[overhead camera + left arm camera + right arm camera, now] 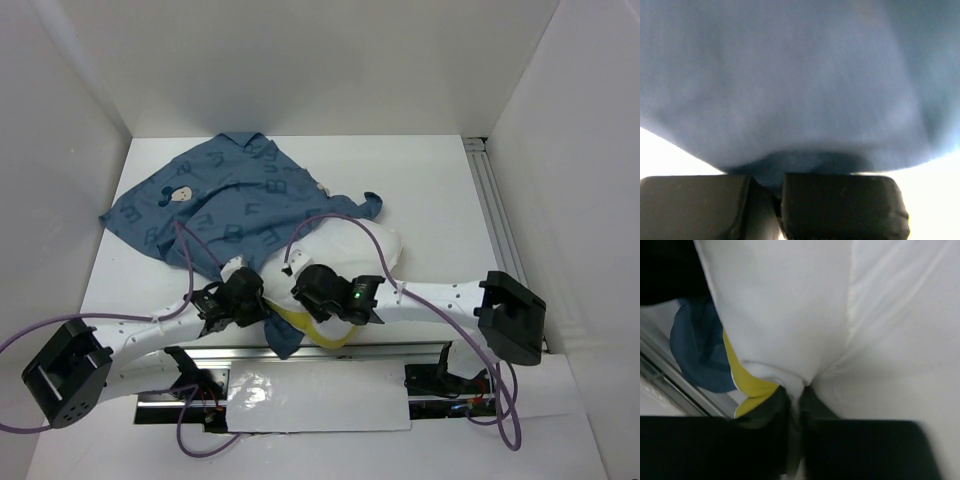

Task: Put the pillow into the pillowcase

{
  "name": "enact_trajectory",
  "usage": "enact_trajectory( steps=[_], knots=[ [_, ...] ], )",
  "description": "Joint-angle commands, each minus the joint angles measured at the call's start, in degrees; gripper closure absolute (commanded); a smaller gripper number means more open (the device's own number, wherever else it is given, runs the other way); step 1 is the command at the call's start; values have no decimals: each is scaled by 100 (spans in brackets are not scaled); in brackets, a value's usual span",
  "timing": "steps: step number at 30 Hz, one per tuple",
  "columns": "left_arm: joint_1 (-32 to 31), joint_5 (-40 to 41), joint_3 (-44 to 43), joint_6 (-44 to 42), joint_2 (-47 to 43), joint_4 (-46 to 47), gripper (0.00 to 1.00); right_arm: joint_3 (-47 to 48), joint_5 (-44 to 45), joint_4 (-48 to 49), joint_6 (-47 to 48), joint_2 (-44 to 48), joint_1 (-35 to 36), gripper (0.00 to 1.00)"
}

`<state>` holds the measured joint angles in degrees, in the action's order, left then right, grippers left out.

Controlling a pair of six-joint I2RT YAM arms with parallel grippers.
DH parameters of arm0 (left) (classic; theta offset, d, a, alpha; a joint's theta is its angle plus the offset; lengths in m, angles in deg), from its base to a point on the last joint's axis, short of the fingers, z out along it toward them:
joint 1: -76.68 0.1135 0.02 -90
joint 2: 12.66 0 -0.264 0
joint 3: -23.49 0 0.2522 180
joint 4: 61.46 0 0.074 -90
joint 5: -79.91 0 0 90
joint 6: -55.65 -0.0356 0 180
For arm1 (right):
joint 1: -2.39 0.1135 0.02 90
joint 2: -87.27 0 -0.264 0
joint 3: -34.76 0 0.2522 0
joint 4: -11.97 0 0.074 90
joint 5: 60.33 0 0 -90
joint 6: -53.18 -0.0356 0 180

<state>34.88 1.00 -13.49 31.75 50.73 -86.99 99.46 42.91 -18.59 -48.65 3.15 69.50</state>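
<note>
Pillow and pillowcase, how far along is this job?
Early. Done: only the left grip looks set, the left gripper shut on the pillowcase, the right gripper still closing on the pillow by its yellow band. In hand: apparently bringing the two together at the near edge. Left: much of the pillow shows bare white outside the case, so the insertion itself remains.

ahead of the left pincer (780, 197) the pillowcase (800, 85) is a soft blur. its print cannot be read, and it runs past the top and side edges. the pincer's fingers (840, 205) are cut off at the bottom. ahead of the right pincer (799, 405) the pillow (790, 310) overflows the view. from above, the tips of both pincers cannot be seen, and much of the pillow beyond them lies bare outside the pillowcase.
</note>
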Motion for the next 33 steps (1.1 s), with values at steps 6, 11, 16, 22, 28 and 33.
enact_trajectory(
  steps=[6,11,16,22,28,33],
  knots=[
    [-1100,-79,-244,-747,-987,-564,100,-118,1918,2559,-828,87,-75,100],
    [-1934,-309,-946,-1266,-987,-511,100,-119,2306,4560,-926,361,-356,100],
    [-2446,-853,-1684,-1794,-873,-133,100,-119,2605,6222,-1197,1,-409,100],
    [-2508,-1732,-1730,-2102,-1039,656,100,-523,3035,6716,-1603,-526,-462,100],
    [-2508,-1663,-1536,-1961,-944,351,100,-1129,2809,6277,-2077,-563,-462,100],
    [-2508,-1461,-1693,-1803,-583,-237,87,-1306,2255,4434,-2218,377,-462,68]
  ],
)
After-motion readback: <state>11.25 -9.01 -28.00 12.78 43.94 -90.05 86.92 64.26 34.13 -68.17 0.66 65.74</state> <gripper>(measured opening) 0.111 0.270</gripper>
